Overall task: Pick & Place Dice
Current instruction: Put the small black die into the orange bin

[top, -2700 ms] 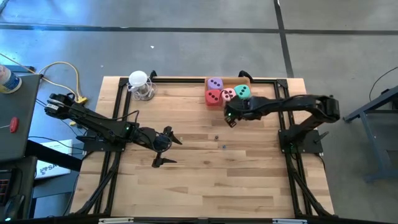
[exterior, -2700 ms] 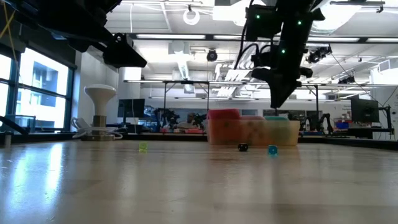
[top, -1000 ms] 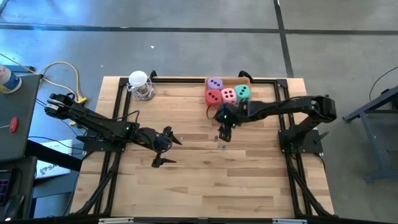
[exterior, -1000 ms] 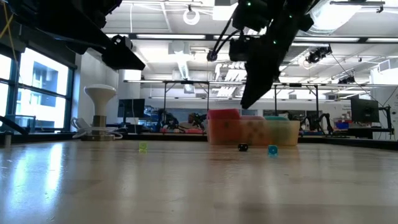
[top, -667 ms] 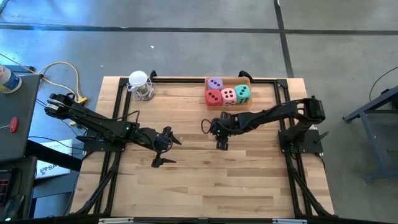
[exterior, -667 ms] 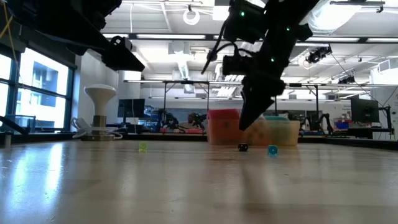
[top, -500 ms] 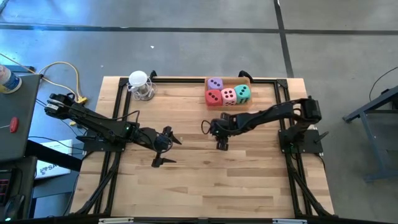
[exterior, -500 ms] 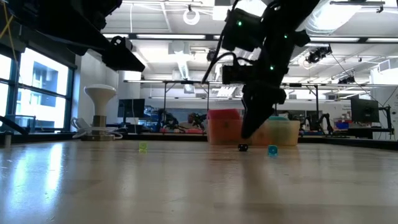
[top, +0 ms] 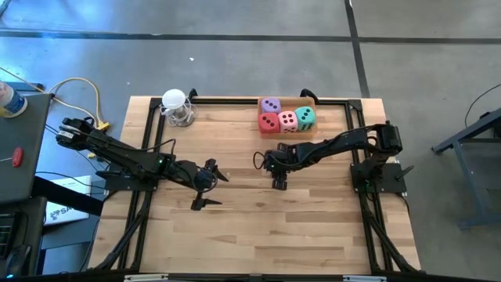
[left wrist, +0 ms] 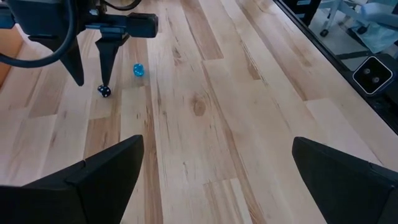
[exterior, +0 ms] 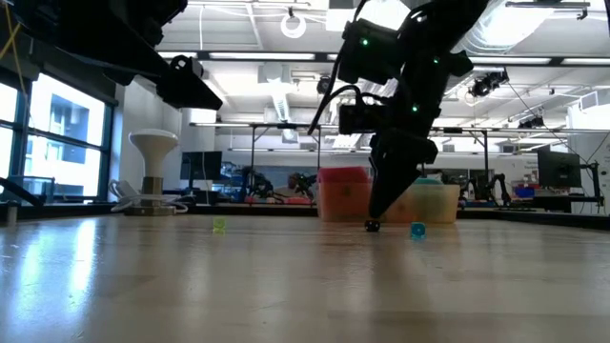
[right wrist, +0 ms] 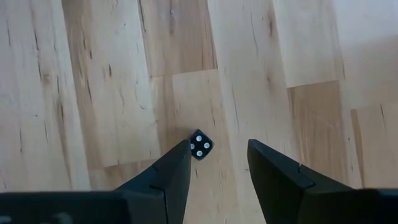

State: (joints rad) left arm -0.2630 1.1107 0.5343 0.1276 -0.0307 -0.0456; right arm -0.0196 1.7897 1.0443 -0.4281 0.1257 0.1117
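**Wooden counter: right hand down over a small black die**

Wood planks cover your counter (top: 235, 227), framed by black rails. Your four big dice sit together at the far edge: purple (top: 271, 105), red (top: 268, 122), pink (top: 287, 120) and teal (top: 304, 117), touching one another, pips up. In the low view they read as a blurred coloured block behind the right arm.

Your right hand (top: 279, 182) points down near the counter's middle, just in front of the dice. Its fingers (right wrist: 165, 177) stand narrowly apart, not closed on anything. A small black die (right wrist: 200, 145) with white pips lies on the wood touching or just beside one fingertip; you cannot tell which. A blue die (left wrist: 138, 70) lies near it, and a yellow-green one (exterior: 220, 226) is well apart.

Your left hand (top: 214, 188) waits above the counter's left half, fingers spread wide, holding nothing. A white lamp-like object (top: 175, 106) stands at the far left corner.
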